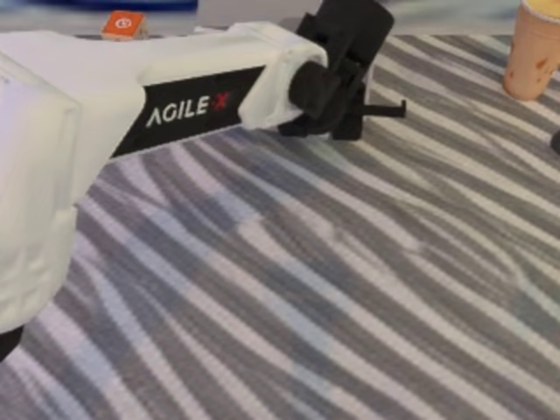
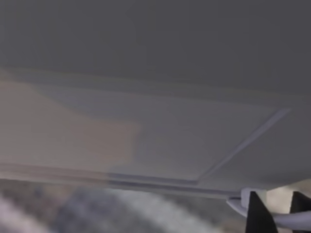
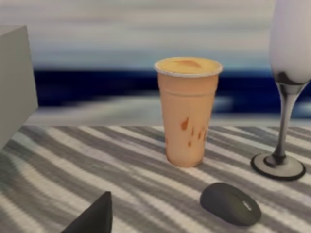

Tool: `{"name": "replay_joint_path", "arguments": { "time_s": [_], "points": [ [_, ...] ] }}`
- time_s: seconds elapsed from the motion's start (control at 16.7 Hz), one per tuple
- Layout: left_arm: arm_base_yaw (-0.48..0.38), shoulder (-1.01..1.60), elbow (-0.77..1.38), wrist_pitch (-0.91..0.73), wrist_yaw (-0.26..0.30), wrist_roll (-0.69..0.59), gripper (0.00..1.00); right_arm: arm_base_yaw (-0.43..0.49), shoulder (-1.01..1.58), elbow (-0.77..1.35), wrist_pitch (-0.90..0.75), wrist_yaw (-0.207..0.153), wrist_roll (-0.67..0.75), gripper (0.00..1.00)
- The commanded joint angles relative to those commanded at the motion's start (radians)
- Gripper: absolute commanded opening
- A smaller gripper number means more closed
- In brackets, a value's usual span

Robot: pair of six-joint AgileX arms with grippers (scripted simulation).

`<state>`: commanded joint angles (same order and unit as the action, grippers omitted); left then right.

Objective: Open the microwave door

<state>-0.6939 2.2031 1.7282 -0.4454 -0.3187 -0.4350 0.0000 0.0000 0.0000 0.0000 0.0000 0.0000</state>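
The microwave door (image 2: 160, 131) fills the left wrist view from very close, a flat grey panel with a pale window frame. Its pale handle (image 2: 236, 204) curves out at the door's edge. My left gripper (image 2: 277, 216) is shut on that handle, which runs between the two dark fingertips (image 2: 255, 216). In the top view the left arm reaches across to the back middle, and its gripper (image 1: 372, 105) covers the microwave. A grey side of the microwave (image 3: 14, 82) shows in the right wrist view. My right gripper (image 3: 97, 218) is parked beyond the top view's right, low over the table.
An orange cup (image 1: 534, 48) stands at the back right, with a dark mouse (image 3: 231, 204) in front of it and a wine glass (image 3: 286, 87) beside it. A small orange-topped cube (image 1: 122, 24) sits at the back left. A striped grey cloth (image 1: 306, 289) covers the table.
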Motion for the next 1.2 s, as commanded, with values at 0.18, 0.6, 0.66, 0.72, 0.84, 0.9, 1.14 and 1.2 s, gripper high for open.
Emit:
{"name": "replay_joint_path", "arguments": {
  "time_s": [0.18, 0.6, 0.66, 0.72, 0.84, 0.9, 1.14, 1.2],
  "points": [
    [0.000, 0.000, 0.000, 0.000, 0.000, 0.000, 0.00, 0.000, 0.000, 0.000, 0.000, 0.000, 0.000, 1.00],
    [0.000, 0.000, 0.000, 0.000, 0.000, 0.000, 0.00, 0.000, 0.000, 0.000, 0.000, 0.000, 0.000, 1.00],
    [0.000, 0.000, 0.000, 0.000, 0.000, 0.000, 0.00, 0.000, 0.000, 0.000, 0.000, 0.000, 0.000, 1.00],
    [0.000, 0.000, 0.000, 0.000, 0.000, 0.000, 0.00, 0.000, 0.000, 0.000, 0.000, 0.000, 0.000, 1.00],
    [0.000, 0.000, 0.000, 0.000, 0.000, 0.000, 0.00, 0.000, 0.000, 0.000, 0.000, 0.000, 0.000, 1.00],
    [0.000, 0.000, 0.000, 0.000, 0.000, 0.000, 0.00, 0.000, 0.000, 0.000, 0.000, 0.000, 0.000, 1.00],
    [-0.006, -0.002, -0.009, 0.004, 0.011, 0.004, 0.00, 0.000, 0.000, 0.000, 0.000, 0.000, 0.000, 1.00],
    [-0.004, -0.010, -0.020, 0.011, 0.014, 0.012, 0.00, 0.000, 0.000, 0.000, 0.000, 0.000, 0.000, 1.00]
  ]
}}
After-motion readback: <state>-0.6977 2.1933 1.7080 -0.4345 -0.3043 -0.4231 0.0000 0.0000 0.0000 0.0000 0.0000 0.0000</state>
